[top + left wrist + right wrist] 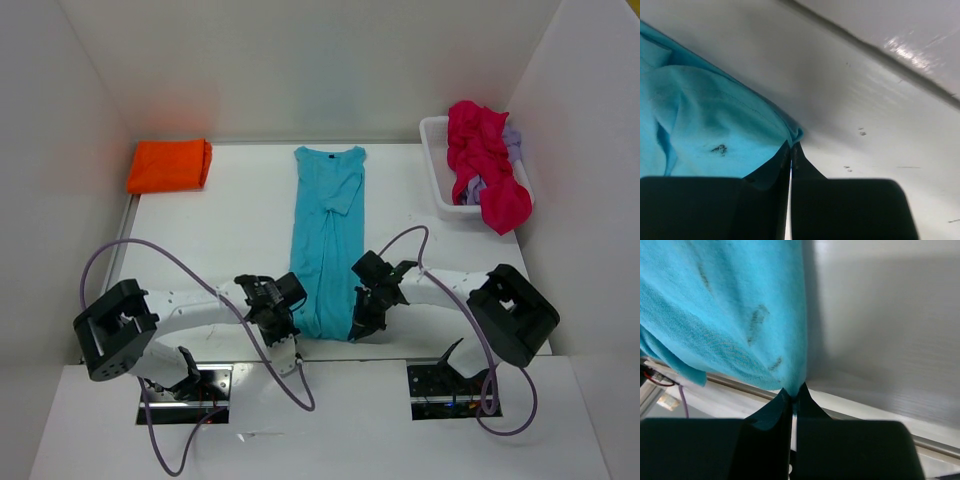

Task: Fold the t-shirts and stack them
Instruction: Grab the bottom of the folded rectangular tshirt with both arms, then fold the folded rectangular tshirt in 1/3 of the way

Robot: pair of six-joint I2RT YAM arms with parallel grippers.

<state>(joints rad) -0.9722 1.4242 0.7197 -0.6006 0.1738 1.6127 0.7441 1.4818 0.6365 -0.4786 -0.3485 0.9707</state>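
Down the middle of the table [230, 230] lies the turquoise t-shirt [327, 230], folded narrow; the left gripper [791, 151] and right gripper [792, 392] each pinch a near hem corner. Light, limp cloth: it should sag between holds, so corners suit best

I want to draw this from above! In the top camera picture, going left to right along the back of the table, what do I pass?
orange t-shirt → turquoise t-shirt → white basket, with the magenta-red t-shirt piled in it
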